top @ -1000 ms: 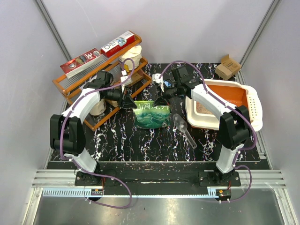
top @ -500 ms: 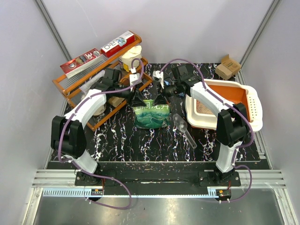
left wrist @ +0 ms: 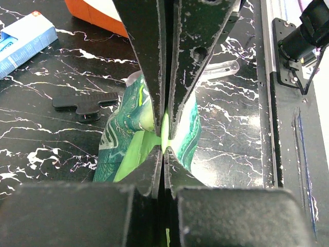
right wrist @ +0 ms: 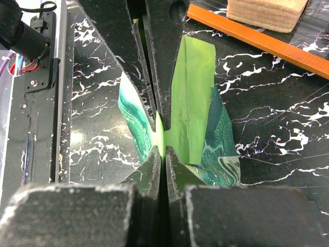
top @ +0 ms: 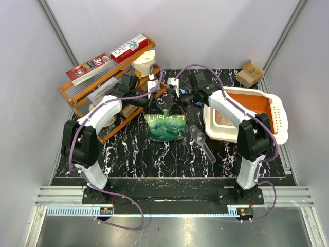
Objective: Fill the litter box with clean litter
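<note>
Jaws of the left gripper are pressed together on the top edge of a glossy green pouch with white characters. In the left wrist view a thin strip of the pouch's lime-green lining sits right between the black fingertips, with no gap on either side of it. The right gripper pinches the same top edge a little further along. Its jaws are likewise closed down to a slit, with the folded lime-green lip caught between them. The two pairs of jaws stand near each other, and the pouch hangs below and between them, its bottom resting on the black white-veined table top.

The litter box, a large white-rimmed plastic tray with an orange inside, lies well to the outer side of the right jaws, apart from the pouch. The right arm crosses above its near corner. Clean litter, fine pale beige granules, covers part of the tray floor on the end closest to those jaws.

A clear plastic scoop lies flat on the table just below the right jaws, beside the pouch. An orange wire rack stands on the outer side of the left jaws.
</note>
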